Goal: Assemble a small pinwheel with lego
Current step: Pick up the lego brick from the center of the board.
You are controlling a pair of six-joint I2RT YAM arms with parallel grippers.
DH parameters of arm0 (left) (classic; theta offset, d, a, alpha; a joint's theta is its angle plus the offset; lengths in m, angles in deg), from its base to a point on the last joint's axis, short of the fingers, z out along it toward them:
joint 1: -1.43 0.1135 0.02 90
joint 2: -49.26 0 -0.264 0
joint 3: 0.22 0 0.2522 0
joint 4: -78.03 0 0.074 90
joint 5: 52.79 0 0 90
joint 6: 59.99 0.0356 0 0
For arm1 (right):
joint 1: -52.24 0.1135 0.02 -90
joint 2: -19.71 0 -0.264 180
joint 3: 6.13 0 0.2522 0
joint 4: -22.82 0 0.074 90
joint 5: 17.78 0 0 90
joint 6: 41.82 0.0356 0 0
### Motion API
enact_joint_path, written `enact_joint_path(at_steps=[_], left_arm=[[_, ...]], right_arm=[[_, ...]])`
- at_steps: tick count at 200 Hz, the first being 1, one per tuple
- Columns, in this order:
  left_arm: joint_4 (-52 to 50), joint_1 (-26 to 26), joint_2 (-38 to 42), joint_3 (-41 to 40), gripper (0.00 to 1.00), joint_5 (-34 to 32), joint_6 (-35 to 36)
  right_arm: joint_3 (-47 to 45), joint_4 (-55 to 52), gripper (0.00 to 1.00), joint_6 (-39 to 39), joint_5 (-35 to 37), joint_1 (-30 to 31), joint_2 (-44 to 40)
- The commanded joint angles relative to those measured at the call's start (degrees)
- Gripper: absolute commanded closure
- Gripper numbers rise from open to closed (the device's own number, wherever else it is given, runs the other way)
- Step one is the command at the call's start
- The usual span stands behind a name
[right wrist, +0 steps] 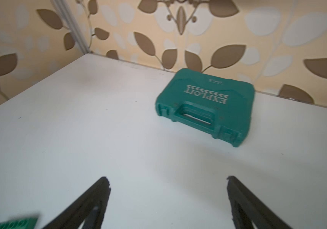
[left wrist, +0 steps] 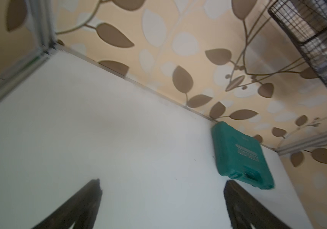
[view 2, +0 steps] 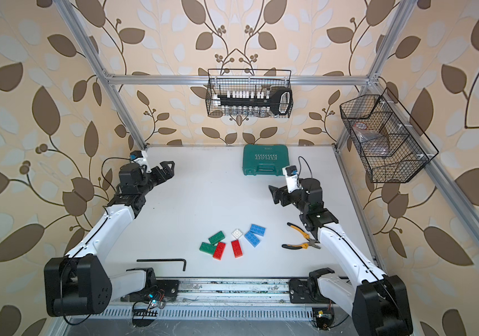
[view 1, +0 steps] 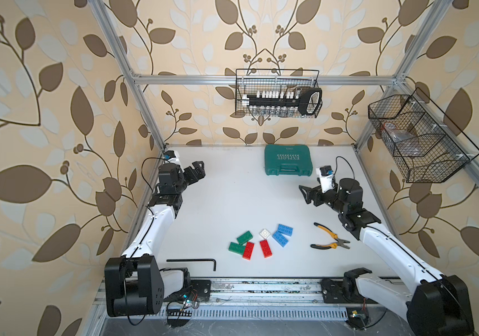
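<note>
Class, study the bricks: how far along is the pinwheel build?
Done: nothing visible; the green bricks, red bricks, blue bricks and white brick lie unstacked in a loose cluster. In hand: nothing; the left pincer and right pincer are open, empty, away from them. Left: the whole pinwheel.
</note>
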Motion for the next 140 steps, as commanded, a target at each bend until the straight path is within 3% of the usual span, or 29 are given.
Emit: enact_joint_path(at_steps=[1, 29, 51, 103, 140], left_arm=[[-6.3, -7.3, -0.9, -2.0, 0.01, 17.4, -11.8], [-6.7, -18.8, -1.2, -4.1, 0.02, 18.9, -13.0], [-1.5, -22.8, -2.7, -6.7, 0.06, 20.8, -15.9], [3.4, -24.7, -5.6, -9.4, 0.08, 20.9, -18.8], [3.8, -26.5, -5.9, -9.6, 0.08, 20.6, -18.0]], right_arm=[[0.3, -17.2, 0.12, 1.9, 3.0, 8.9, -2.9], [-2.7, -16.9, 0.19, 9.7, 7.7, 21.2, -3.9], [-1.0, -20.1, 0.19, 13.5, 14.2, 29.6, 0.1], [0.0, -19.8, 0.25, 20.9, 24.2, 37.5, 10.7], [-2.5, -16.1, 0.27, 21.3, 24.3, 37.7, 14.9]])
